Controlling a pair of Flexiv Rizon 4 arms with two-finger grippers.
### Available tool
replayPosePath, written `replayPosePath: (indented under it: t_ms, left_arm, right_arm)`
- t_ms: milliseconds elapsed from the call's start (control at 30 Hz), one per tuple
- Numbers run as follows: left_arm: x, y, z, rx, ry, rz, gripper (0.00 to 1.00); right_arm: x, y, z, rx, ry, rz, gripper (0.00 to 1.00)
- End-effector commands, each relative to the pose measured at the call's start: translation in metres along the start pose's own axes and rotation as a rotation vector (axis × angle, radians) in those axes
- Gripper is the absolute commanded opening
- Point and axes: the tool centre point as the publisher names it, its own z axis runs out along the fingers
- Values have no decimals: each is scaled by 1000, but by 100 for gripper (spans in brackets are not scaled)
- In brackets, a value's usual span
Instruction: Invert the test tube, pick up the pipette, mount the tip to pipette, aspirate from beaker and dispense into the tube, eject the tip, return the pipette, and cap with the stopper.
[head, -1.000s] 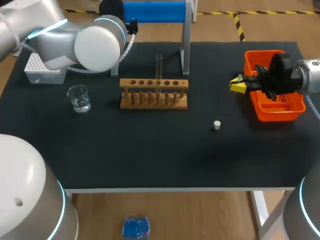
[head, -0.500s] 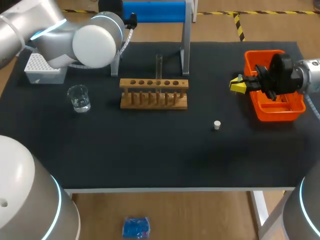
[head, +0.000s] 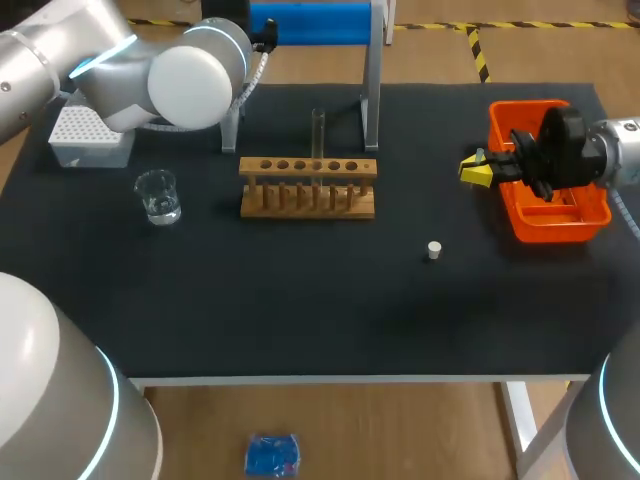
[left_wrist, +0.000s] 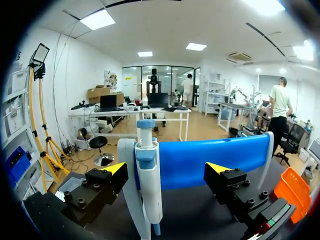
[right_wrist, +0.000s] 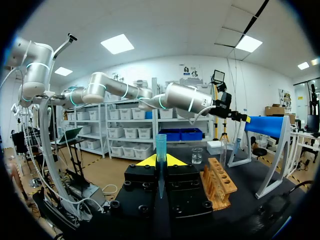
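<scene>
1. Presently, the pipette (left_wrist: 148, 175) is framed by the wide-open left gripper (left_wrist: 167, 170).
2. A blue tip (right_wrist: 160, 145) is clamped by the right gripper (right_wrist: 160, 161).
3. The test tube (head: 318, 130) is stood in the rack (head: 308, 200).

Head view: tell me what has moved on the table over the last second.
The left arm eased a little toward the table's far edge. Its tool is open, with the hanging pipette between its fingers, not gripped. The right arm, test tube, rack, beaker and stopper stayed put.
</scene>
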Motion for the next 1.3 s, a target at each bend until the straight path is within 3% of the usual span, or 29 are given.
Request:
replayPosePath:
  t_ms: [33,1300]
  left_arm:
    - [1,-1,8,-13,11,7,100]
    - [5,3,16,-36,23,21,100]
  right_arm:
    - [0,1,-1,2,2,1,0]
    - [0,1,-1,2,2,1,0]
